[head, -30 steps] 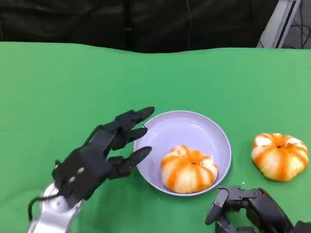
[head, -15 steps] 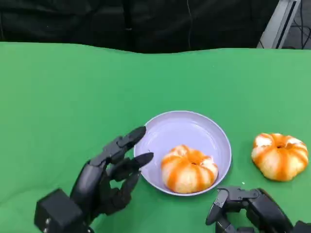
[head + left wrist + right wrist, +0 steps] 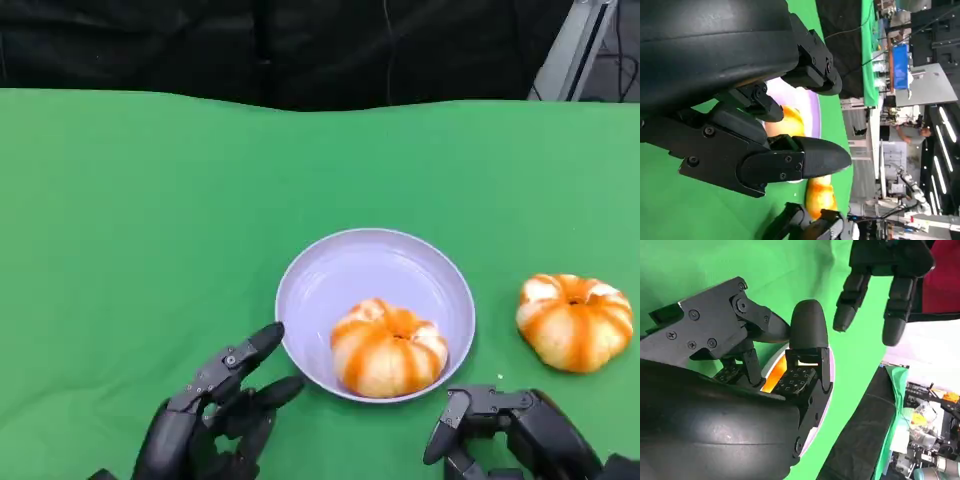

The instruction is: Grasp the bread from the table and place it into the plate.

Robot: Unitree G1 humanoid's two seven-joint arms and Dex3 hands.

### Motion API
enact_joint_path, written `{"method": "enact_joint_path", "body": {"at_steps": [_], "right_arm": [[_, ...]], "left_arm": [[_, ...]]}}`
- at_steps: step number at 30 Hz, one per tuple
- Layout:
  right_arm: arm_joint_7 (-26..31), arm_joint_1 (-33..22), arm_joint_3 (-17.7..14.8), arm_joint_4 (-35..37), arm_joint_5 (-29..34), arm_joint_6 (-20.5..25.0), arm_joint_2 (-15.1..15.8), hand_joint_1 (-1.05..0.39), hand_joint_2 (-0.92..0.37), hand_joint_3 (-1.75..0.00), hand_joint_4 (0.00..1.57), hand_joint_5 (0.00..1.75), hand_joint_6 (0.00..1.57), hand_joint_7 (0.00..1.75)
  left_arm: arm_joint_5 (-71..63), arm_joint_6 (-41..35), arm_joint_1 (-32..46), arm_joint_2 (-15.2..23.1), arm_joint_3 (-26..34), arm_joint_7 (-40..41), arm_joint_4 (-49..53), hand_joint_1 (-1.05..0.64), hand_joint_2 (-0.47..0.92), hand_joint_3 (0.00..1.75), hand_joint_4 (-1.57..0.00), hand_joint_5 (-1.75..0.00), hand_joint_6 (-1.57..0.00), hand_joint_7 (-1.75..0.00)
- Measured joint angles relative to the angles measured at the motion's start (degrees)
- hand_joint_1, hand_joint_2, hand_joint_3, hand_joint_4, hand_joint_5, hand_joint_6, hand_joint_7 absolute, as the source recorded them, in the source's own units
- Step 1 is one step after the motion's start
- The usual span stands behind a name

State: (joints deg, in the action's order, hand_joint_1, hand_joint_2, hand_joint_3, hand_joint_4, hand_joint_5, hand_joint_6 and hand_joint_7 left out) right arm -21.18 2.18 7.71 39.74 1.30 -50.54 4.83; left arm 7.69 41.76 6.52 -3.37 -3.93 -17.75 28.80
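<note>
Green cloth covers the surface, where one bread (image 3: 388, 346) sits in the lilac plate (image 3: 362, 265) and another bread (image 3: 575, 320) lies right of it; both look soft and light, best cupped around the sides. Left robot hand (image 3: 215, 420) and right robot hand (image 3: 510, 430) hover empty, left fingers apart, right fingers closed

The green table (image 3: 150, 220) lies open to the left of the plate (image 3: 350, 262) and beyond it. The plate's far half is bare — one bread (image 3: 389, 347) fills its near part. A second bread (image 3: 575, 321) sits well apart on the right, with bare cloth between — room to pass.
</note>
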Motion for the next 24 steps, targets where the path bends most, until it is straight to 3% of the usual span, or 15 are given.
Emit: {"method": "enact_joint_path", "body": {"at_steps": [4,7,9,16,19,21,22,23,24], "right_arm": [[0.05,0.05,0.00,0.00,0.03,0.00,0.00,-0.14,-0.65,-0.90,0.81,1.46,0.84,1.14],[0.09,0.06,0.00,0.00,0.05,0.00,0.00,-0.14,-0.65,-0.90,0.81,1.47,0.85,1.13],[0.13,0.06,0.00,0.00,0.07,0.00,0.00,-0.14,-0.65,-0.90,0.81,1.47,0.85,1.13],[0.15,0.07,0.00,-0.04,0.06,0.01,0.00,-0.15,-0.63,-0.93,0.80,1.48,0.85,1.14],[0.16,0.07,0.00,-0.18,0.08,0.02,0.01,-0.14,-0.63,-0.94,0.80,1.48,0.85,1.14],[0.15,0.07,0.00,-0.22,0.06,0.02,0.01,-0.14,-0.63,-0.94,0.80,1.48,0.85,1.15],[0.15,0.07,0.00,-0.22,0.06,0.02,0.02,-0.13,-0.63,-0.94,0.80,1.48,0.85,1.15],[0.13,0.07,0.00,-0.22,0.06,0.02,0.02,-0.13,-0.63,-0.94,0.80,1.48,0.85,1.15],[0.09,0.07,0.00,-0.21,0.05,0.02,0.02,-0.13,-0.63,-0.93,0.80,1.48,0.85,1.15]], "left_arm": [[-0.04,0.01,0.18,0.00,0.07,-0.02,0.17,-0.15,0.92,0.32,-0.81,-0.02,-0.54,-0.02],[-0.01,0.28,0.17,-0.02,0.08,-0.35,0.64,0.00,0.92,0.36,-0.81,-0.01,-0.57,-0.02],[-0.02,0.68,0.16,-0.13,0.11,-0.35,0.83,0.02,0.92,0.37,-0.81,-0.01,-0.58,-0.02],[-4.20,3.73,-0.60,-0.53,0.67,3.05,2.63,0.09,0.92,0.44,-1.01,-0.04,-0.83,-0.04],[-5.69,4.69,-1.18,-0.55,0.70,4.22,3.18,0.05,0.92,0.47,-1.18,-0.09,-1.10,-0.08],[-6.61,6.05,-1.80,-0.48,0.67,4.55,3.94,0.01,0.79,0.72,-1.22,-0.34,-1.31,-0.06],[-7.18,6.64,-2.16,-0.39,0.63,4.56,4.31,0.00,0.73,0.82,-1.15,-0.58,-1.38,-0.07],[-7.34,7.27,-2.59,-0.28,0.53,4.55,4.82,-0.01,0.67,0.92,-1.08,-0.88,-1.43,-0.13],[-7.30,7.87,-3.02,-0.25,0.52,4.54,5.45,-0.01,0.63,1.01,-1.02,-1.09,-1.35,-0.36]]}}
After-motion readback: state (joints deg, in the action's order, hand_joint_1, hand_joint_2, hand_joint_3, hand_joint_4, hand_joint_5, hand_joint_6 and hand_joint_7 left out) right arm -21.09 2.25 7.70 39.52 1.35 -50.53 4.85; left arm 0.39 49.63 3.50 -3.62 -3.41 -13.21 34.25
